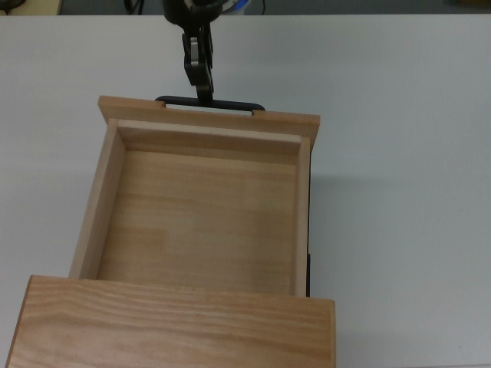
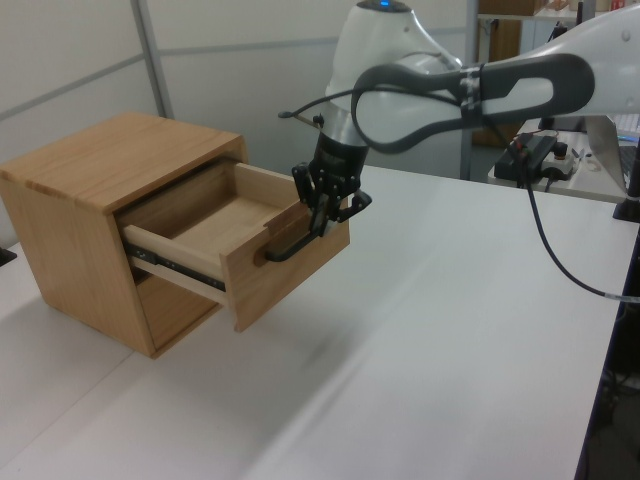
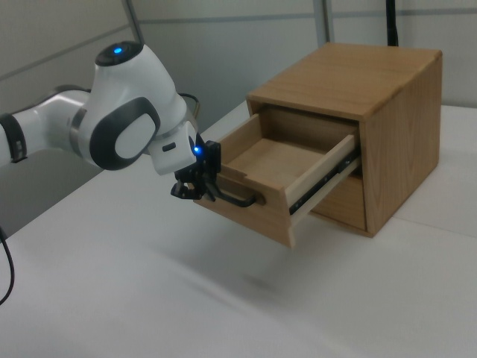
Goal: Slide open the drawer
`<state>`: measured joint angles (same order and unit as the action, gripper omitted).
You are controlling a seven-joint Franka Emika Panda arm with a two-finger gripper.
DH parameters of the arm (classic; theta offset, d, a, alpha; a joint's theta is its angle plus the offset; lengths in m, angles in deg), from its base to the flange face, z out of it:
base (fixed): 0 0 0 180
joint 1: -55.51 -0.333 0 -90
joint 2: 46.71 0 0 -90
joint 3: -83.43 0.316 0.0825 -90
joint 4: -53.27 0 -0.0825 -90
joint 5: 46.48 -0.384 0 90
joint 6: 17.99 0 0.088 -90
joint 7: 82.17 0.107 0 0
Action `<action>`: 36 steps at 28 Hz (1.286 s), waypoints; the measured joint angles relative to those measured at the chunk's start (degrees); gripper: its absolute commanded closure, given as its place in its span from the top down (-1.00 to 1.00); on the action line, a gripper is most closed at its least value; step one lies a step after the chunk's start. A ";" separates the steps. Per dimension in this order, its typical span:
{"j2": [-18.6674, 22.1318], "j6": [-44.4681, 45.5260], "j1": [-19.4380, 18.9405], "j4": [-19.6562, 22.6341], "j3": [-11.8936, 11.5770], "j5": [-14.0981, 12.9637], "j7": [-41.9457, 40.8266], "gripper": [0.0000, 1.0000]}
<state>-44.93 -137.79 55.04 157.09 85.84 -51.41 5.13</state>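
Pincer [image 1: 203, 90] clamped on handle [image 1: 210, 103] of drawer [image 1: 201, 205], nearly full out; next likely release and retreat.

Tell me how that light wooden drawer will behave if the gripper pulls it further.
The light wooden drawer rides on black metal side rails, so it should probably slide straight. It looks empty and likely light. The gripper holds the long black bar handle near its middle, so twisting seems unlikely.

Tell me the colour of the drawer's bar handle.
Black. The handle on the light wooden drawer shows best in the top view.
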 measured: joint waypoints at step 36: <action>2.45 19.53 0.27 -5.58 0.00 3.22 -37.18 1.00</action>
<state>-42.48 -118.26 55.31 151.52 85.84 -48.20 -32.05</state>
